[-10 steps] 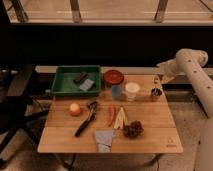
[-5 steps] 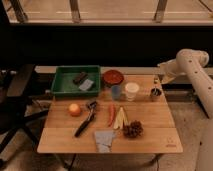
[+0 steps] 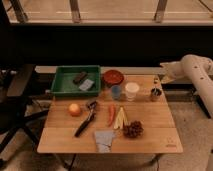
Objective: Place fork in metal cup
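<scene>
The small dark metal cup (image 3: 156,94) stands near the right edge of the wooden table (image 3: 150,135), to the right of the white cup (image 3: 132,91). My gripper (image 3: 157,83) is tilted, up and to the right of the metal cup, at the end of the white arm coming in from the right. A thin silvery stick, the fork (image 3: 155,88), shows upright between the gripper and the cup's mouth. I cannot tell whether its lower end is inside the cup.
A green tray (image 3: 65,90) holds a sponge at the back left. A red bowl (image 3: 113,77), pale blue cup (image 3: 116,92), orange (image 3: 74,109), black-handled tool (image 3: 86,120), carrot (image 3: 111,114), banana pieces, pine cone (image 3: 133,129) and grey cloth (image 3: 104,140) lie around mid-table.
The arm and gripper have stayed up and to the right of the metal cup, with only a slight shift. Nothing else on the table has moved.
</scene>
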`<state>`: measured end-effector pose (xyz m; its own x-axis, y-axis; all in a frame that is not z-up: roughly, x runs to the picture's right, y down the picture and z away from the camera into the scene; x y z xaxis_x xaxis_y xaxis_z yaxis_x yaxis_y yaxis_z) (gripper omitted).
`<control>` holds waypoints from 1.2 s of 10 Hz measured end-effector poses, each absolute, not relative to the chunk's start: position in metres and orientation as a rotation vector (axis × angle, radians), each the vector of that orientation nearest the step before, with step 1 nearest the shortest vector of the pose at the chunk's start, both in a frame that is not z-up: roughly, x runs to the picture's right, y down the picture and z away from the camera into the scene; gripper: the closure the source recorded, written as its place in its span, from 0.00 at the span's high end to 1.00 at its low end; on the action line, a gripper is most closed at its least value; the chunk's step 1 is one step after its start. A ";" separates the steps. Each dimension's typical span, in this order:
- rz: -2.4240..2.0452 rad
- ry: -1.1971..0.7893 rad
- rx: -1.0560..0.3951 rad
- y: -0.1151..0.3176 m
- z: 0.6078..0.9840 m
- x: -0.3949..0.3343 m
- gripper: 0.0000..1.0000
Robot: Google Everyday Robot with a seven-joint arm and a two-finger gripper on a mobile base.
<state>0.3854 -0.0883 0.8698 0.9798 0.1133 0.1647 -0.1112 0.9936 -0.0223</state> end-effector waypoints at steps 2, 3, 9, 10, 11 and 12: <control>0.220 -0.174 -0.011 -0.088 0.873 0.393 0.71; 0.274 -0.177 -0.014 -0.088 0.875 0.395 0.71; 0.426 -0.208 -0.076 -0.076 0.901 0.400 0.71; 0.452 -0.225 -0.093 -0.070 0.909 0.399 0.71; 0.477 -0.249 -0.106 -0.067 0.915 0.398 0.71; 0.494 -0.271 -0.115 -0.065 0.919 0.396 0.71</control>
